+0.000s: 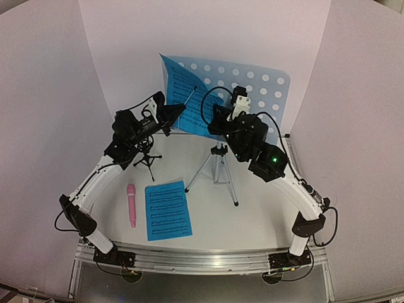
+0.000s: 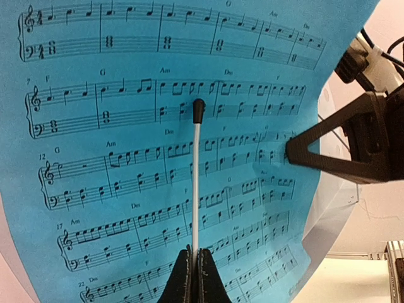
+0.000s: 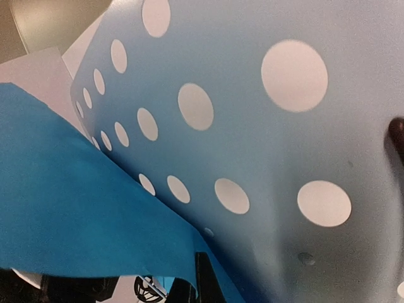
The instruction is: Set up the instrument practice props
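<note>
- Left hand (image 2: 191,265) is clamped on a thin white rod (image 2: 196,183) whose tip lies against one sheet-music page (image 2: 126,158), likely to pin it to the stand desk (image 1: 252,82).
- Right hand (image 2: 293,151), pinched closed on that page's edge, seems to steady it.
- Counted: two pages, the second page (image 1: 168,210) lying flat on the worktop (image 1: 252,214); one pink microphone (image 1: 131,205); one black tripod mount (image 1: 148,158).

From above, the left arm (image 1: 95,183) and right arm (image 1: 297,189) cover the bottom of the stand (image 1: 252,79) and the top of the mount (image 1: 148,158). The notes on the flat page (image 1: 168,210) are too small to read. Close up, the sheet (image 2: 126,158) runs off the top, left and bottom, the rod's (image 2: 196,177) low end hides inside the left gripper (image 2: 193,278), and I cannot tell if the right gripper (image 2: 291,153) grips anything.
</note>
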Controlling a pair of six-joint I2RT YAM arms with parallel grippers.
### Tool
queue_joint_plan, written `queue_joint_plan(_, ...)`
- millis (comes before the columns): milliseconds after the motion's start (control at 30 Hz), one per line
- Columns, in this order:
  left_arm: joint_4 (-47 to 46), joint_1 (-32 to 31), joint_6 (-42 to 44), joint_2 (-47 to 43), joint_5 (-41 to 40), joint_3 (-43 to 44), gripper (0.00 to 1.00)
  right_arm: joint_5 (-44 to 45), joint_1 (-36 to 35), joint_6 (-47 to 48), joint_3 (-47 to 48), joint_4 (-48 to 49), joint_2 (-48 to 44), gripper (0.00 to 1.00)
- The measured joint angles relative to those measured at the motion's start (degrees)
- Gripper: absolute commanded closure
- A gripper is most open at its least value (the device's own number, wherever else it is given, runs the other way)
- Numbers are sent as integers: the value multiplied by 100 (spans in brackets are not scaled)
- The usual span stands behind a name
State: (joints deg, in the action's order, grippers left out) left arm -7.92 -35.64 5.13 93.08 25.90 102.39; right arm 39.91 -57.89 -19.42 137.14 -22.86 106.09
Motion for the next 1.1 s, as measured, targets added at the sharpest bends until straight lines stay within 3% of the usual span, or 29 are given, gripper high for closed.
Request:
queue_joint_plan(233, 0, 0, -2, 0, 3, 0, 100, -3, 0, 443, 653, -26, 222, 100)
queue_joint_plan(1100, -4, 0, -4, -1, 10, 0, 100, 12, 2, 580, 521, -77, 264, 100)
